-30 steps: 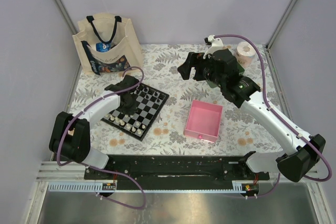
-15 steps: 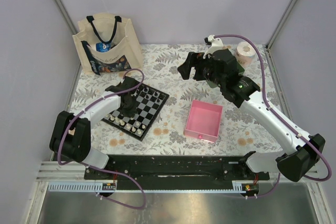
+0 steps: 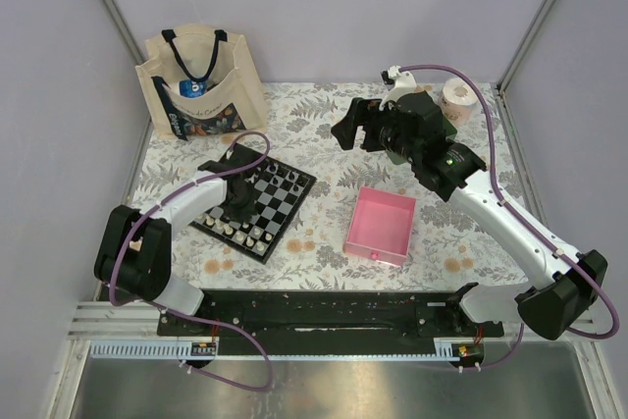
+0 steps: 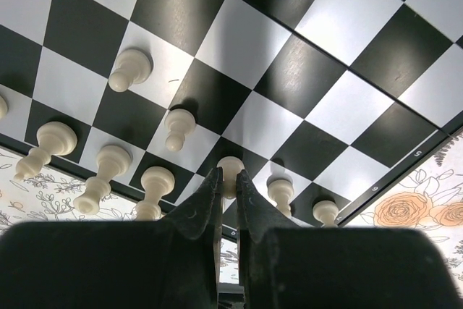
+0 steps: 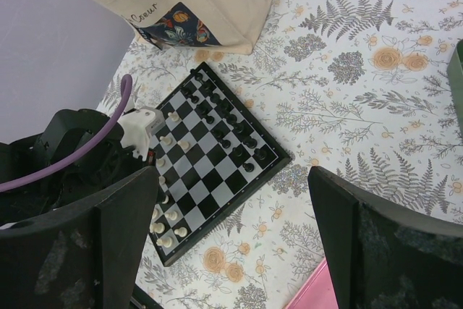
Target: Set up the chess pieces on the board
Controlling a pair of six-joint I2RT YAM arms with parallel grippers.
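The black-and-white board (image 3: 278,205) lies left of centre on the floral cloth. Black chess pieces (image 5: 226,115) stand along its far side and cream-white chess pieces (image 5: 171,223) along its near side. My left gripper (image 4: 228,180) is low over the near rows, its jaws shut on a cream-white piece (image 4: 231,167) that stands among other white pieces (image 4: 178,127). In the top view the left gripper (image 3: 238,205) is over the board's near-left part. My right gripper (image 3: 351,127) hangs open and empty high above the cloth, right of the board (image 5: 217,168).
A pink square tray (image 3: 381,226) sits right of the board. A cream tote bag (image 3: 201,85) stands at the back left. A pale roll (image 3: 454,97) is at the back right. A green edge (image 5: 457,70) shows at the right wrist view's border.
My left gripper has barely moved and is still low among the white pieces. The right arm has not moved.
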